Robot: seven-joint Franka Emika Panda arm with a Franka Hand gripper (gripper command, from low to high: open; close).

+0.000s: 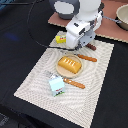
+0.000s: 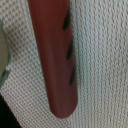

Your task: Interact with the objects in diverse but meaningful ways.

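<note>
Smooth rounded sausage, woven ribbed placemat

Dark worktop, woven mat spread across; far right, brown board with pot.

A pale beige woven rectangular placemat lies on a black tabletop. Beyond the placemat's far edge sits a reddish-brown flat board, lit evenly from above.
</note>
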